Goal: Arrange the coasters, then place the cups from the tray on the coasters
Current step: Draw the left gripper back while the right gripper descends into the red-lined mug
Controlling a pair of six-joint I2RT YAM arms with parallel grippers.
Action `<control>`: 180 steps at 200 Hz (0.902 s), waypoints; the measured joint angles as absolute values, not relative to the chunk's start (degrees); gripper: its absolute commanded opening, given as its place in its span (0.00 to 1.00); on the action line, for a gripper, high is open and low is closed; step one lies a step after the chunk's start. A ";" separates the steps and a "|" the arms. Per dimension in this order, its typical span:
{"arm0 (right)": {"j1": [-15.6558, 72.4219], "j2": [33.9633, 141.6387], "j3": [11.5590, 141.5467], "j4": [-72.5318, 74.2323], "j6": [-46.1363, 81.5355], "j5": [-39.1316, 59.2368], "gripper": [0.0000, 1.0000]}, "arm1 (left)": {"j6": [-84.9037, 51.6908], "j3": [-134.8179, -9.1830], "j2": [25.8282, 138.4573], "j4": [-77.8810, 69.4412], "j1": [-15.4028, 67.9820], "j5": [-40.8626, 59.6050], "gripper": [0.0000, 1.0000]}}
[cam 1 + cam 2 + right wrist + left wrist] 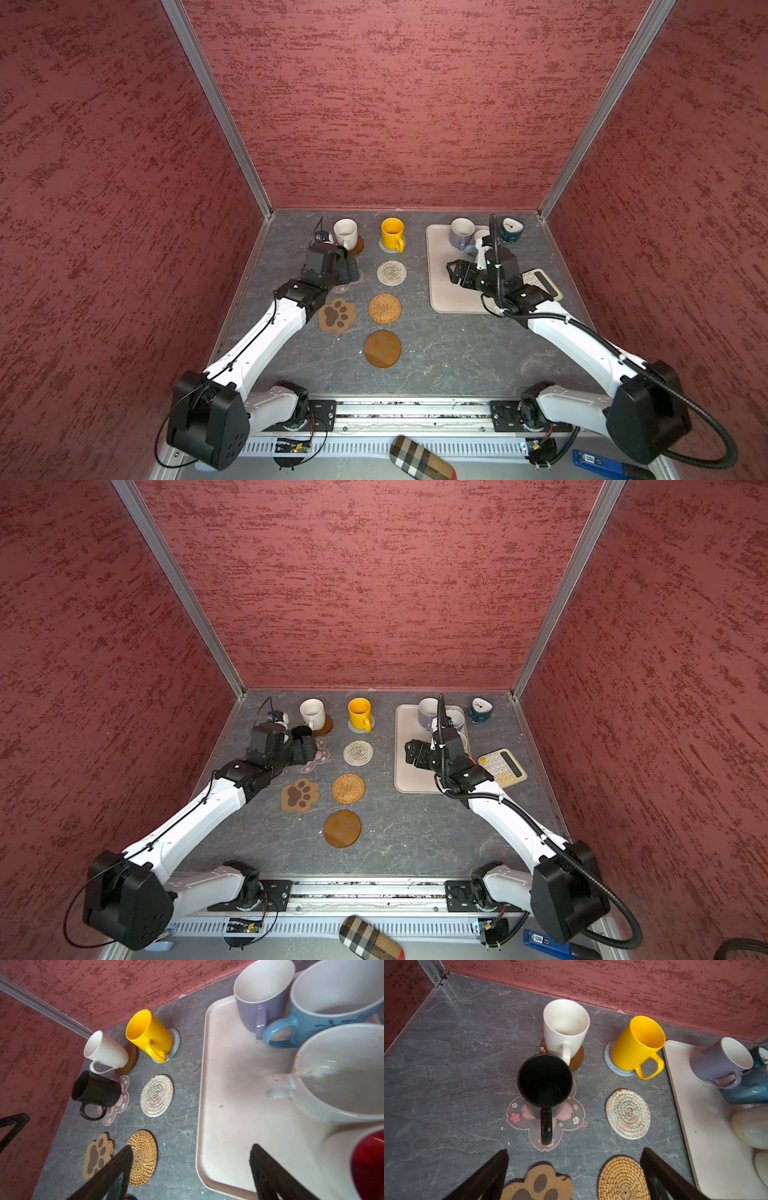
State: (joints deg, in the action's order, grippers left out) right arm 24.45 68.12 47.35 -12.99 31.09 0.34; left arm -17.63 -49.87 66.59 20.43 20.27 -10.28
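Note:
A black cup stands on the pink flower coaster, and my left gripper is open just in front of its handle, holding nothing. A white cup sits on a wooden disc and a yellow cup on the grey woven coaster. The beige woven, rattan, paw and front wooden coasters are bare. On the tray stand lavender, blue, speckled white and red-inside cups. My right gripper hovers open over the tray's bare left part.
A teal alarm clock stands just right of the tray's back end, and a cream calculator lies at its right under the right arm. Red walls close in the back and both sides. A plaid case lies beyond the front rail.

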 measured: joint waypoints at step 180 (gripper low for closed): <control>20.64 60.47 40.86 -29.39 35.77 -15.03 0.74 | -19.29 -45.74 68.97 15.33 30.85 -5.85 1.00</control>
